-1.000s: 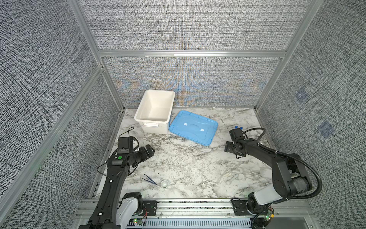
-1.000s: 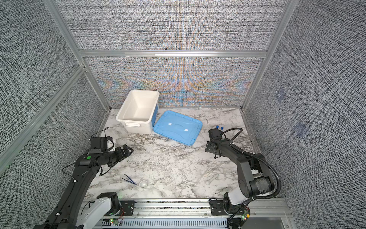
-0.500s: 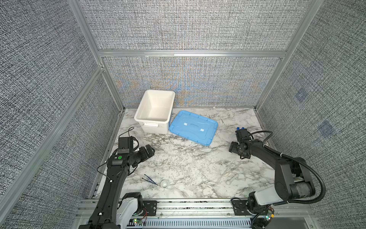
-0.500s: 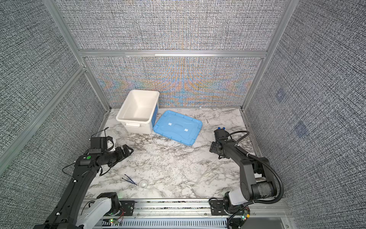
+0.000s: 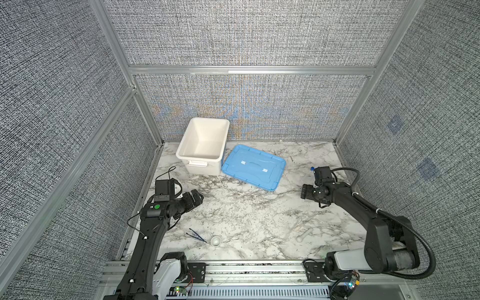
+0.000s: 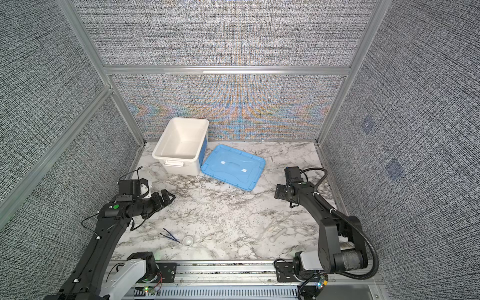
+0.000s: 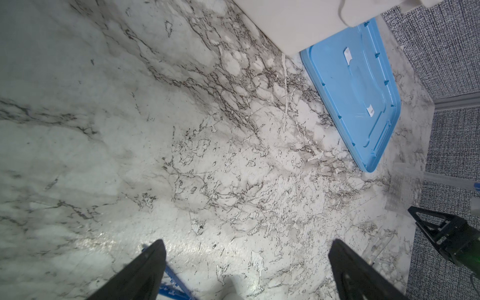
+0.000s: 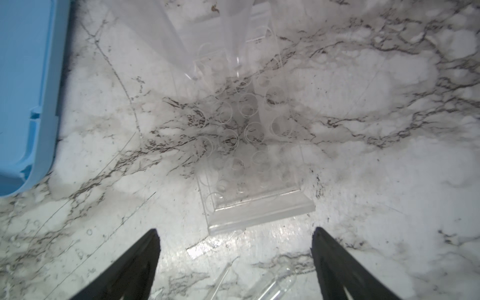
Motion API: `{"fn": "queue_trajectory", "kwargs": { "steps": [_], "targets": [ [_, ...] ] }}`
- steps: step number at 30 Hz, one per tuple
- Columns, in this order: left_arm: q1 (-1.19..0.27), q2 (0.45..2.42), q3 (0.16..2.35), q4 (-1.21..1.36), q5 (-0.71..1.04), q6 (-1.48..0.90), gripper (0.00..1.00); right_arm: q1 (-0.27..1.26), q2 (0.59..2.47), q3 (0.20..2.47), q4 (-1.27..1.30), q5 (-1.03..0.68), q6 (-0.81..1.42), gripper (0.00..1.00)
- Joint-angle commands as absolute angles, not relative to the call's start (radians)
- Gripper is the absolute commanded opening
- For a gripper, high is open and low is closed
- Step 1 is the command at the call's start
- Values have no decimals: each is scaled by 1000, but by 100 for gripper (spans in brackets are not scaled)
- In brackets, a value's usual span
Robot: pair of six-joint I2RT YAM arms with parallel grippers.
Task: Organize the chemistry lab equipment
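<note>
Gaping wide, empty — left hand; right hand likewise, near clear rack, apparently.

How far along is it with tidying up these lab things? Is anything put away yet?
Partly done, by the look of it.
Done: two blue-capped tubes stand in the clear rack; the white tub is empty.
In hand: nothing. The left fingers and right fingers are open and empty, the right ones near the clear rack.
Left: the tweezers, small dish and white pestle-like piece lie loose on the table.
</note>
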State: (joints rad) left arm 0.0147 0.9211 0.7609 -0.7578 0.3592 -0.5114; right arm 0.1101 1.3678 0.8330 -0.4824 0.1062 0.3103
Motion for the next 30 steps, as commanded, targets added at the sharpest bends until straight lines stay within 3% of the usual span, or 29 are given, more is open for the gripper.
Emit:
{"fn": "queue_trajectory", "kwargs": {
  "steps": [1, 15, 19, 25, 30],
  "targets": [
    [15, 925, 762, -747, 367, -504, 99, 108, 1320, 822, -525, 90, 259, 91],
    [14, 923, 761, -749, 370, -509, 99, 95, 1080, 715, -515, 50, 205, 91],
    [14, 922, 758, -741, 370, -516, 99, 40, 1107, 686, -443, -44, 58, 97],
    [15, 920, 757, -739, 364, -516, 99, -29, 1188, 637, -285, -209, -182, 98],
    [14, 923, 755, -740, 366, -516, 99, -66, 1247, 617, -180, -228, -179, 98]
  ]
}}
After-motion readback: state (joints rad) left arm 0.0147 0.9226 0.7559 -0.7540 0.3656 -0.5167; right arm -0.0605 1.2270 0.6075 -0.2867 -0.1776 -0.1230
